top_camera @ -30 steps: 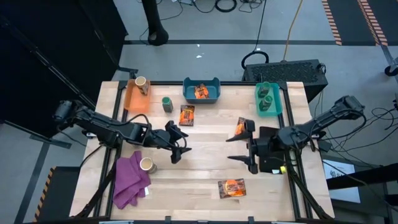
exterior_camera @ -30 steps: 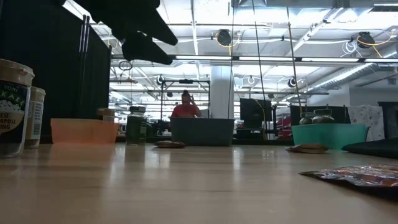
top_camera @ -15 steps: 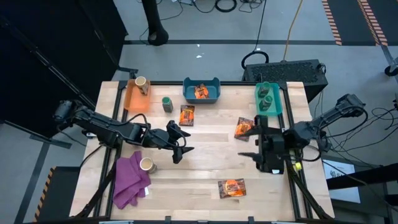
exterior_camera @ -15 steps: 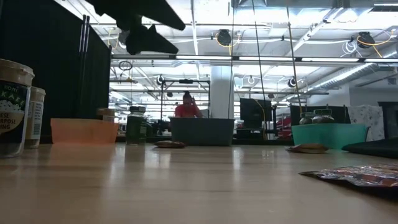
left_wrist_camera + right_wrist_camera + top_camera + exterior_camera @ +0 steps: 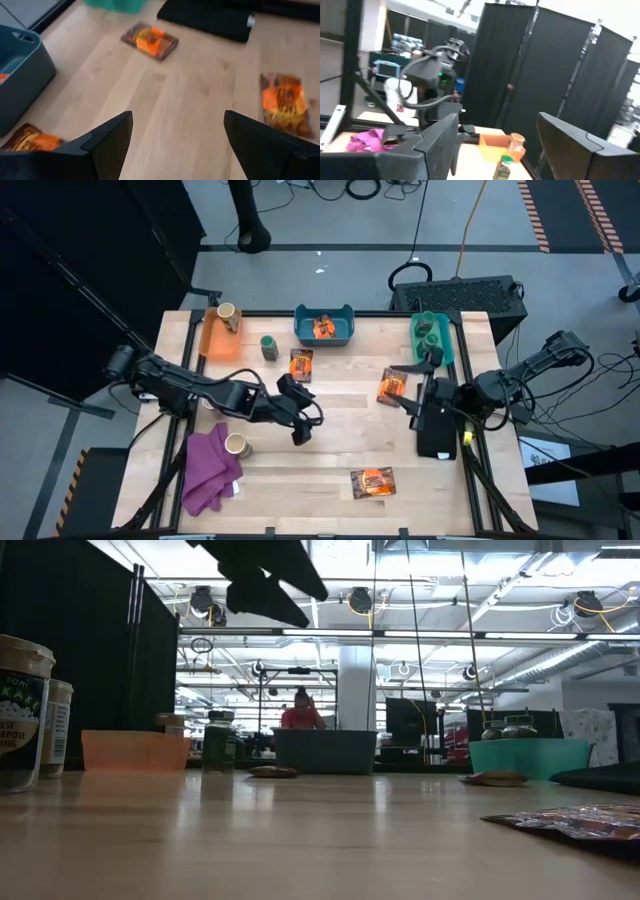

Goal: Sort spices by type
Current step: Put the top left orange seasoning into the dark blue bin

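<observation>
1. The flat orange-and-dark printed foil packets lie loose on the pale wooden surface: one near the front edge, one at mid-right, and one just in front of the blue plastic bin, which already holds another packet.
2. A small dark-green cylindrical jar stands between the orange plastic bin and the blue bin; two more sit in the teal plastic bin.
3. One small tan jar with a cream top stands against the crumpled purple cloth, and another stands in the orange bin.
4. The left pincer hangs open and empty above the middle of the surface, with packets ahead of it.
5. The right pincer is raised at the right side near the teal bin, its fingers spread and holding nothing.
6. The packets look light, thin and crinkly, probably slippery; lying flat, they give little to pinch, so an edge or corner seems the best place to take hold.
7. The jars look rigid and light, easily tipped; gripping across the round body below the cap should be secure.
8. In the low view, the nearest jar carries white lettering on a dark label, cut off and blurred; it may read "KAKE" above other words, though I cannot be sure. The packets' printing is unreadable.
</observation>
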You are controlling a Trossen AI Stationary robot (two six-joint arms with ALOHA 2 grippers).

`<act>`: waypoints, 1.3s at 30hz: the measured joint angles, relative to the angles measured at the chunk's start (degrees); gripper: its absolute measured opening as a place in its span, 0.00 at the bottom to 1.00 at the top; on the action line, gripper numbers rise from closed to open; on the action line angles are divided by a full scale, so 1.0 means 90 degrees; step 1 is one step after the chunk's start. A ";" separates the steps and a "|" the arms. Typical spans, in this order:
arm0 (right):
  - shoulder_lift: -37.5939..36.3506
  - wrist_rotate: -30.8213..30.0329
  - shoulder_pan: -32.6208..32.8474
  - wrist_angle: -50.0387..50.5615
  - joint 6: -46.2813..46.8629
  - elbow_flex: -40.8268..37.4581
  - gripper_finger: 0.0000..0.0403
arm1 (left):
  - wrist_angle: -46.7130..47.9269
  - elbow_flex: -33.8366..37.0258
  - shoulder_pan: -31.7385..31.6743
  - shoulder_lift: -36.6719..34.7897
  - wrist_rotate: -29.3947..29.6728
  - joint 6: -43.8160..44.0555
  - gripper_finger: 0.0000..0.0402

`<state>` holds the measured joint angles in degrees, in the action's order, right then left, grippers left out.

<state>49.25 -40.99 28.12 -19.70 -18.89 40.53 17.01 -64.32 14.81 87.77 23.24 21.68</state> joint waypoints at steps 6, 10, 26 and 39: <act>0.0000 -0.1023 0.0000 0.0222 0.0082 0.0000 0.63 | 0.1183 -0.0280 -0.0043 0.0063 0.0241 0.0010 0.79; 0.0000 -0.1549 -0.0013 0.0220 0.0207 0.0000 0.63 | 0.1919 -0.0284 -0.0249 0.0065 0.0655 -0.0463 0.79; 0.0017 -0.1600 -0.0388 0.0568 0.0366 0.0000 0.63 | 0.2065 -0.0278 -0.1635 0.1251 0.0588 -0.2678 0.79; 0.0017 -0.1598 -0.0420 0.0736 0.0429 0.0000 0.63 | 0.1665 -0.0274 -0.2301 0.1746 -0.0600 -0.3573 0.79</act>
<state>49.41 -55.37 24.34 -13.08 -15.03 40.53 32.00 -66.78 -5.90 103.49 17.84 -10.47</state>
